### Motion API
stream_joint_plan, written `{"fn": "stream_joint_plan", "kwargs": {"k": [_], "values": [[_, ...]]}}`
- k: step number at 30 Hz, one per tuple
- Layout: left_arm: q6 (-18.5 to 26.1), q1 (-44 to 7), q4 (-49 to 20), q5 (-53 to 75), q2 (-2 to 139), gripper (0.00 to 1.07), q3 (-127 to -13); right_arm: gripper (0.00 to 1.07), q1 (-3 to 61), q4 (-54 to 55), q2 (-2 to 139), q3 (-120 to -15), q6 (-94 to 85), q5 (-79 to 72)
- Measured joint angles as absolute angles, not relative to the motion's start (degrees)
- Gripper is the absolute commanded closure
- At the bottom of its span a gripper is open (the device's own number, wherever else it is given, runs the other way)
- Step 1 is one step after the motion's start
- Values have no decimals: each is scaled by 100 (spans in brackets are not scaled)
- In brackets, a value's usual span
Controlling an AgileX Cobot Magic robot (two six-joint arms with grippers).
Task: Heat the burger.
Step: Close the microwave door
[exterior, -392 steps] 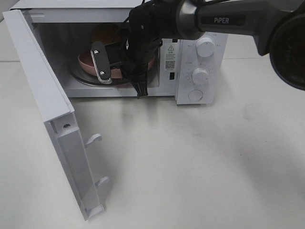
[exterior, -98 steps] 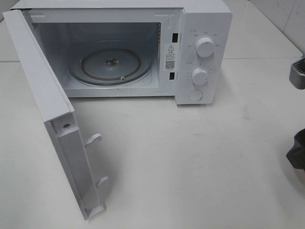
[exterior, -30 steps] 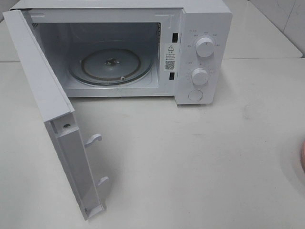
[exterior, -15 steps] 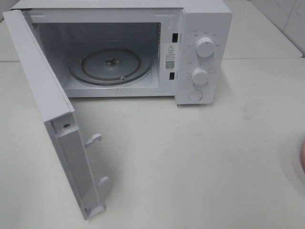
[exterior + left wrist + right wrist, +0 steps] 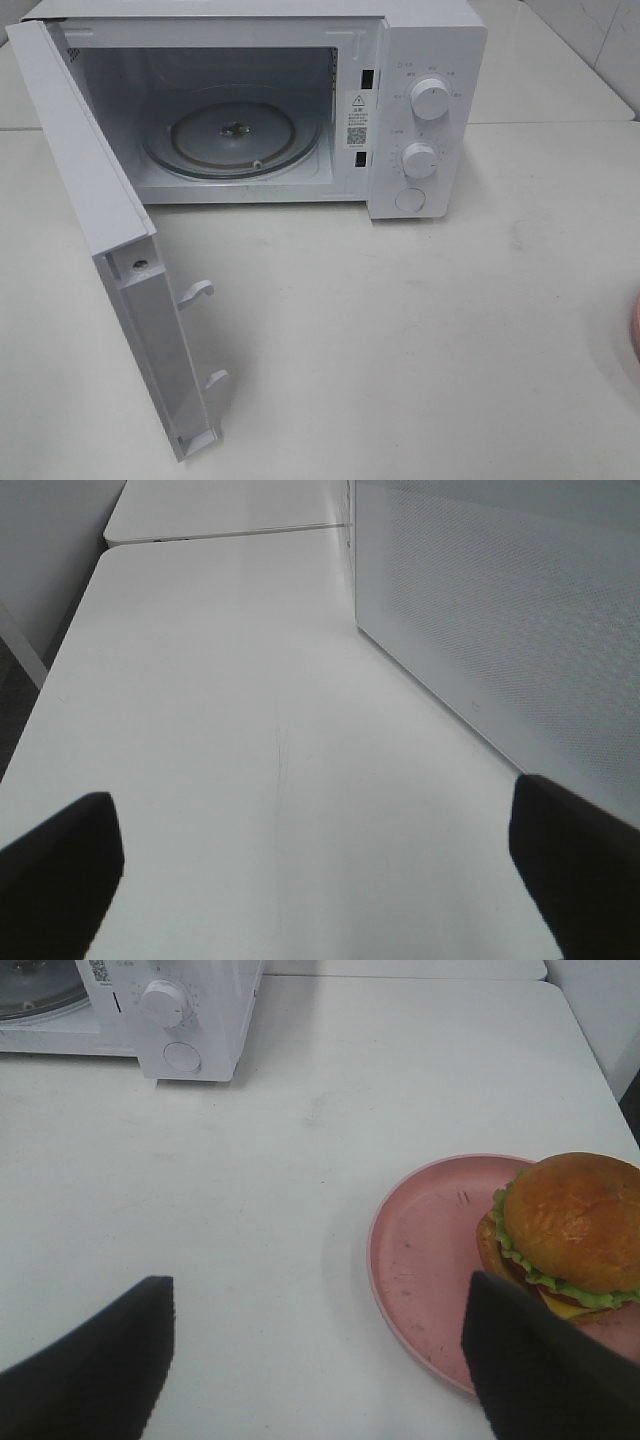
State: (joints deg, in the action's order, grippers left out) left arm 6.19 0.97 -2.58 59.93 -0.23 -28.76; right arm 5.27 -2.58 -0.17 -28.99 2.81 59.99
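Note:
The burger [image 5: 565, 1225], with its golden-brown bun, green lettuce and yellow cheese, sits on a round pink plate [image 5: 420, 1260] on the white table, seen in the right wrist view. My right gripper [image 5: 315, 1370] hovers open above the table beside the plate, with nothing between its fingers. In the exterior high view only a sliver of the pink plate [image 5: 636, 335] shows at the right edge, and the burger is out of that view. My left gripper [image 5: 320, 880] stands open over bare table beside the microwave door's outer face [image 5: 510, 610]. Neither arm shows in the exterior high view.
The white microwave [image 5: 430, 40] stands at the back with its door [image 5: 90, 200] swung wide open toward the front left. Its glass turntable [image 5: 235, 135] is bare. Two dials and a button are on its right panel [image 5: 420, 160].
Nothing has moved over the last second. Earlier, the right arm held the pink plate inside the microwave. Since then it has left the view, the turntable is bare, and the plate lies at the table's right edge.

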Motion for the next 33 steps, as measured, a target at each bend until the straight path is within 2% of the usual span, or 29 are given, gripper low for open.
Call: {"fn": "stream_joint_plan", "kwargs": {"k": [24, 25, 28, 30, 31, 33], "values": [[619, 97, -269, 5861, 212, 5, -2951, 31, 527, -258, -17, -2899, 281, 5999], [619, 97, -269, 5592, 401, 10, -3008, 31, 527, -258, -17, -2899, 281, 5999], [619, 97, -269, 5414, 516, 13, -3014, 31, 527, -258, -17, -2899, 281, 5999], [619, 97, -269, 5036, 865, 31, -3019, 31, 527, -258, -17, -2899, 281, 5999], [619, 97, -269, 5036, 865, 31, -3019, 31, 527, -258, -17, -2899, 281, 5999], [619, 97, -269, 4589, 1358, 64, -3019, 31, 527, -258, -17, -2899, 281, 5999]]}}
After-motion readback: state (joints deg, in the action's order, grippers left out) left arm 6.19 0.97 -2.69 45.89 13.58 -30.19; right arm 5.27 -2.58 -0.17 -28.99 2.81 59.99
